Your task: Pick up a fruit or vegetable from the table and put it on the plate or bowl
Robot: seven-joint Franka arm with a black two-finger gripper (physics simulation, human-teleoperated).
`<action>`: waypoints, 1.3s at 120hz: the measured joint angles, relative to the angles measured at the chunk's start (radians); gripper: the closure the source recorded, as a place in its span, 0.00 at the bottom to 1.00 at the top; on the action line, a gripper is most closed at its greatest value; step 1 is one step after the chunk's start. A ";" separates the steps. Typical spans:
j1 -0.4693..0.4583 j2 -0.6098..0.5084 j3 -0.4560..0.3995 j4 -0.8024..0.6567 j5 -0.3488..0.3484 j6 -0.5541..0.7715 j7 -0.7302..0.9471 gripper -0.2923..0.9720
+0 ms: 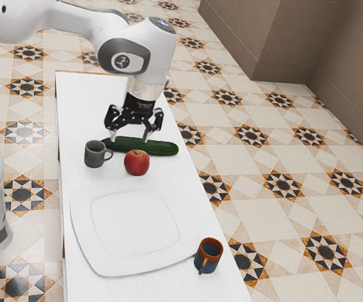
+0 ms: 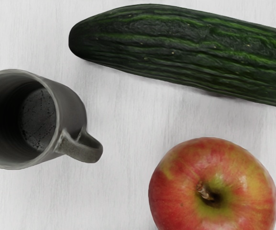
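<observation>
1. The cucumber [image 1: 140,146] lies flat on the table [image 1: 74,100], not yet lifted.
2. Our gripper [image 1: 130,136] hangs just above the cucumber, fingers spread, apparently to straddle it.
3. Apple [image 1: 136,162] and mug [image 1: 95,153] sit near the cucumber; the plate [image 1: 128,226] is well apart.

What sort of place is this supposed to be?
Likely a simulated kitchen or dining area: a star-patterned tiled floor, a long white table, and on it a white square plate, a grey ceramic mug, a red apple and a dark green cucumber.
</observation>
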State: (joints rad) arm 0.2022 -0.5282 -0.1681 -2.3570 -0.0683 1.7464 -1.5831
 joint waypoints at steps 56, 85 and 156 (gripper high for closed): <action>-0.006 -0.020 0.004 -0.071 -0.016 0.065 0.030 0.23; 0.013 0.006 0.005 -0.072 -0.065 0.143 0.053 0.23; 0.035 0.149 0.010 -0.073 -0.115 0.224 0.105 0.23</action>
State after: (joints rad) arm 0.2373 -0.3789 -0.1577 -2.4296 -0.1833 1.9706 -1.4777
